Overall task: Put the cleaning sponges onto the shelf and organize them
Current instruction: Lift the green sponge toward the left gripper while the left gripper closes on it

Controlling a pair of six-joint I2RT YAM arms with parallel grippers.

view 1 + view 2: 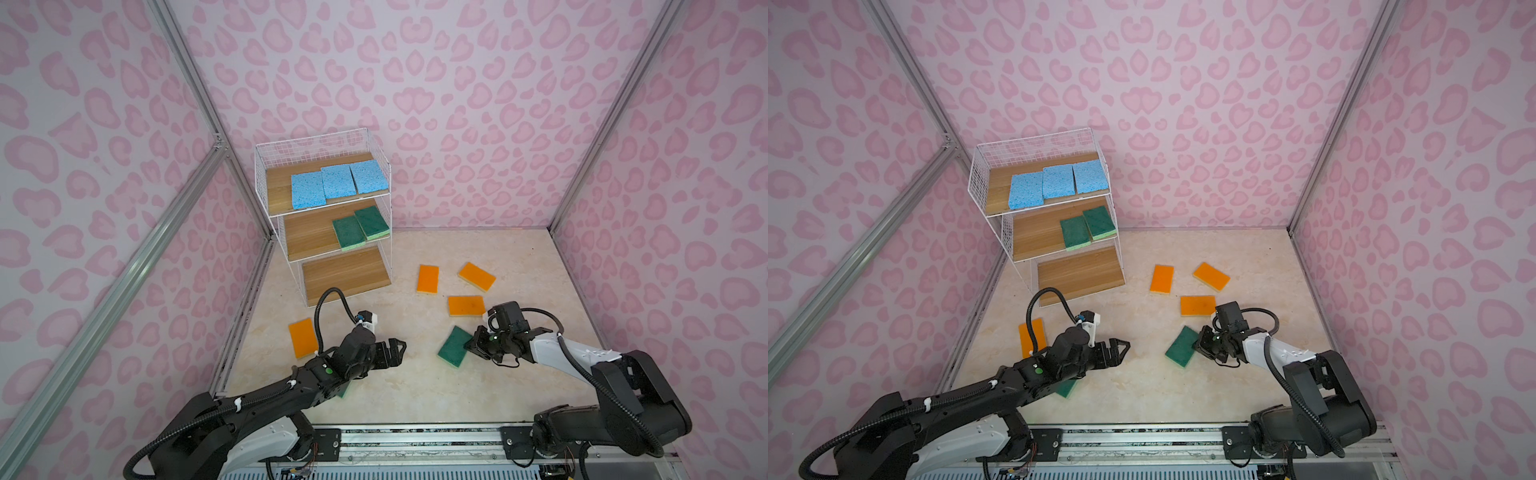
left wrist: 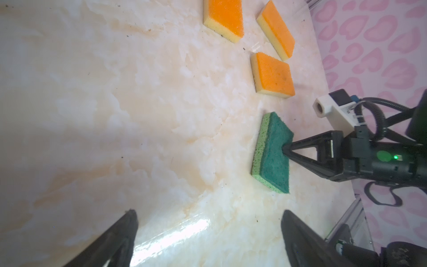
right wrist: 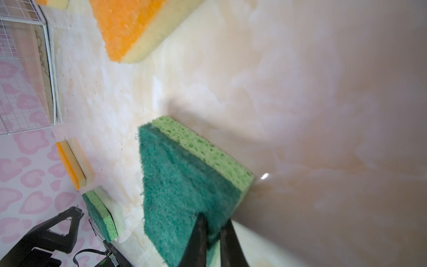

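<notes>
Right wrist view: your right pincer [image 3: 213,223] is clenched on the edge of a green sponge [image 3: 184,180] that rests on the table [image 3: 300,92].
Grip: shallow, at the rim only; lift slowly and keep the sponge level so it does not slip.
Left pincer [image 1: 397,347]: released, empty, hovering nearby.
Shelf [image 1: 309,237]: well apart; its middle board holds two green sponges [image 1: 360,228], so aim for the bare wood beside them.

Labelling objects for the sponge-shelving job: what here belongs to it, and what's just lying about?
Job: wire shelf; three blue sponges, top board; two green sponges, middle board; gripped green sponge in right gripper; hidden green sponge under left arm; four orange sponges.
Lying about: nothing loose, only pink walls and metal rail.
</notes>
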